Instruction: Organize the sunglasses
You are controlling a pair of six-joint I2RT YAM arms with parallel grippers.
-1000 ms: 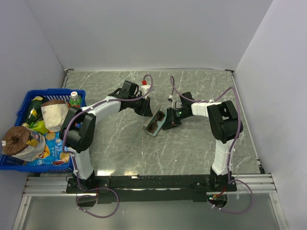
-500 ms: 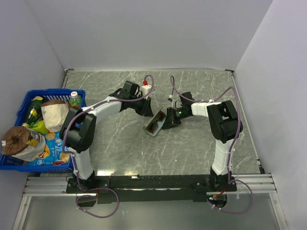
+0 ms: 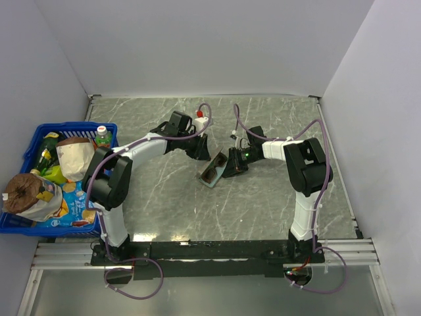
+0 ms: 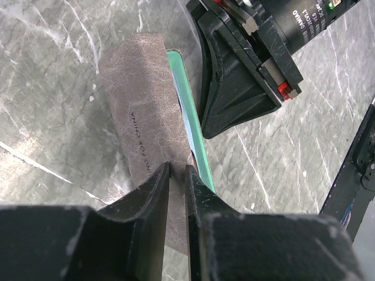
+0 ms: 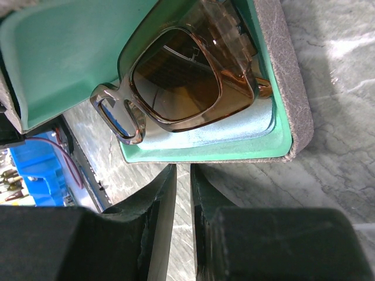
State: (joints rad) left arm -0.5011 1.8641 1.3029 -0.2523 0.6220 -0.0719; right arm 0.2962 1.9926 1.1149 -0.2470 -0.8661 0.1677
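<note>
The sunglasses (image 5: 187, 88), brown frame and dark brownish lenses, lie folded inside the open grey-brown case (image 5: 283, 76) on a light blue cloth (image 5: 205, 133) over the teal lining. In the top view the case (image 3: 212, 168) sits mid-table between both grippers. My left gripper (image 4: 177, 171) is shut on the case's raised lid (image 4: 137, 111), with the lid material pinched between the jaws. My right gripper (image 5: 183, 170) is shut and empty, its tips at the case's lower edge, with table showing in the thin gap. It also shows in the left wrist view (image 4: 234, 88).
A blue basket (image 3: 33, 141) with snack bags and bottles stands at the table's left edge. White walls close the table at the back and on both sides. The arm bases and rail run along the near edge.
</note>
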